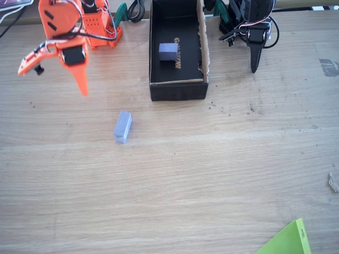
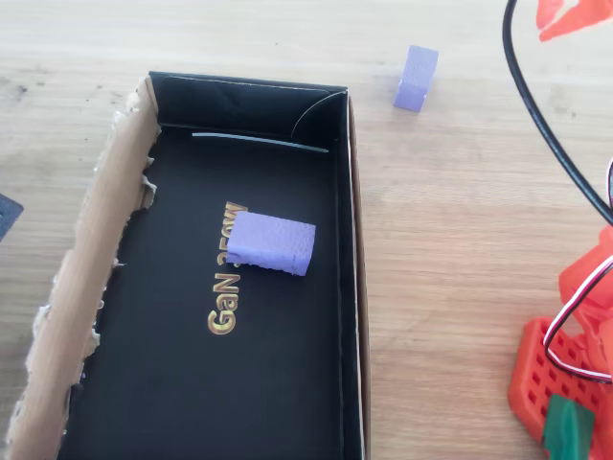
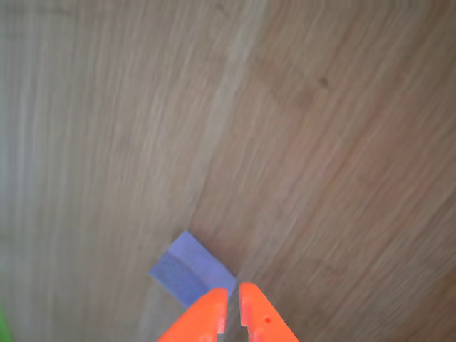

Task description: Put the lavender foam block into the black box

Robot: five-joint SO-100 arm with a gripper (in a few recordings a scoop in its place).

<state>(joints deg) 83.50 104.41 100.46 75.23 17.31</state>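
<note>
The lavender foam block [image 1: 123,126] lies on the bare wooden table, in front of and left of the black box [image 1: 177,91] in the fixed view. From overhead the block [image 2: 416,78] sits just outside the box [image 2: 249,96], past its corner. My orange gripper [image 1: 82,91] hangs shut and empty above the table, up and to the left of the block. In the wrist view the block [image 3: 189,271] lies just beyond and left of my gripper [image 3: 232,313], apart from it.
A shorter lavender block [image 1: 168,51] rests on the box floor [image 2: 273,242] beside gold lettering. My arm's orange base [image 1: 98,26] stands left of the box. A green sheet corner [image 1: 288,241] pokes in at the front right.
</note>
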